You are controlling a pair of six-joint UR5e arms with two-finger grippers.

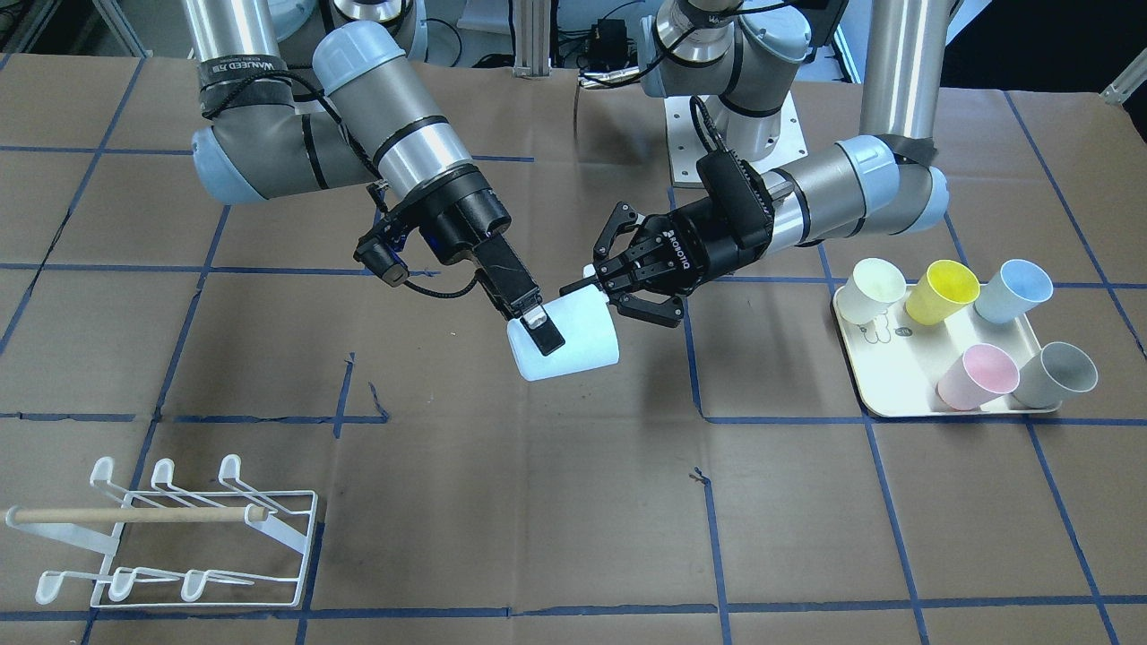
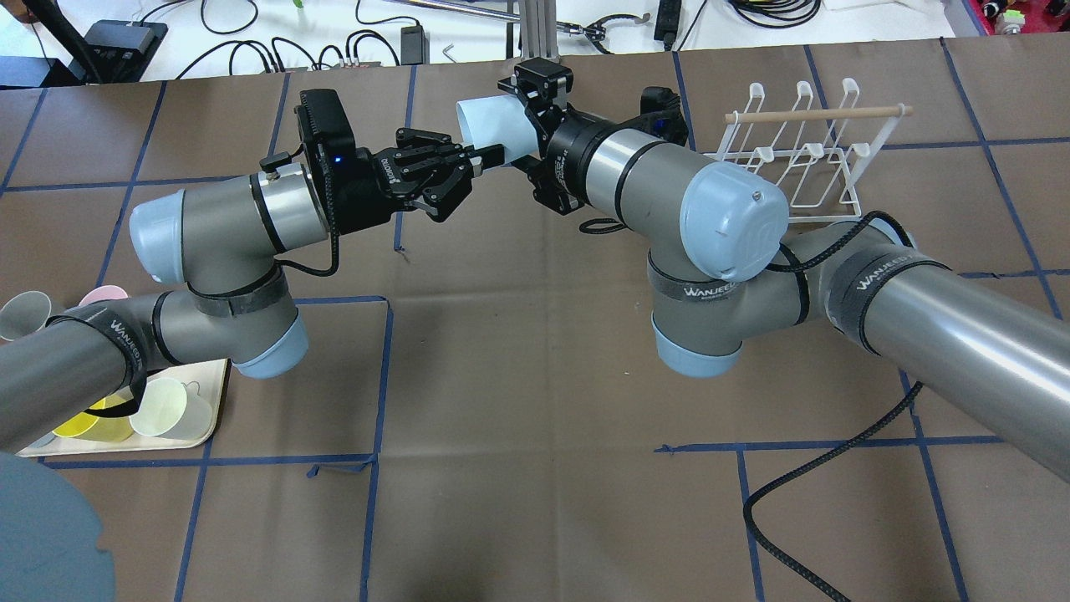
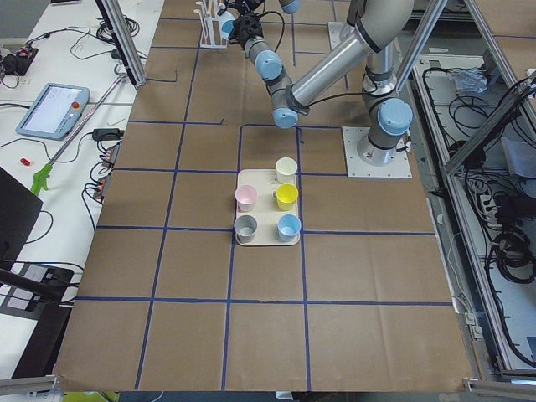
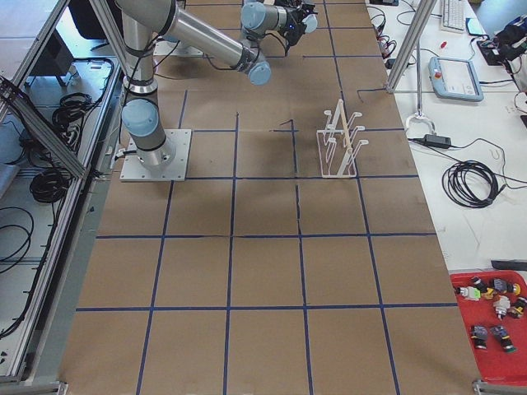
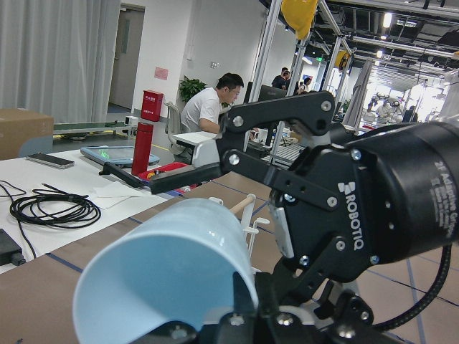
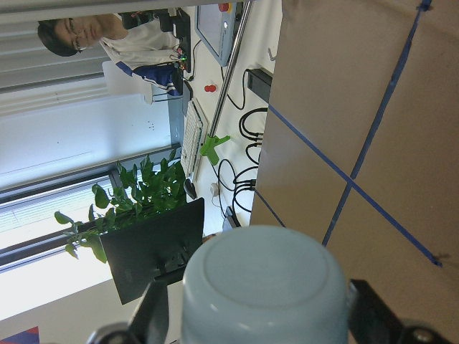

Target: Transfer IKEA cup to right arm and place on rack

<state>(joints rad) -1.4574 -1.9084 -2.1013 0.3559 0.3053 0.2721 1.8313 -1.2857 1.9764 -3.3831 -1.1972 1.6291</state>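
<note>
While the cream tray [image 1: 883, 408] on the left half of the worktop [image 1: 538, 520] carries five upright cups, a sixth is off the surface altogether. On the tray, a cream cup [image 1: 874, 288], a yellow cup [image 1: 941, 291] and a blue cup [image 1: 1013, 291] stand in the row nearer the robot's edge. A pink cup [image 1: 977, 376] and a grey cup [image 1: 1057, 374] stand in the row nearer the operators' edge. The pale blue IKEA cup [image 1: 578, 345] lies on its side in the air above the middle of the worktop, between tray and rack. The left gripper has its jaws clamped on this cup: one finger lies across the outer wall near one end, and the other finger is inside the cup. The right gripper hangs at the cup's other end with its jaws spread wide around it. One long fingertip lies close against the cup's wall, though I cannot tell whether it touches. The white wire rack [image 1: 134, 515] stands on the right half of the worktop, close to the operators' edge and well apart from both arms.
</note>
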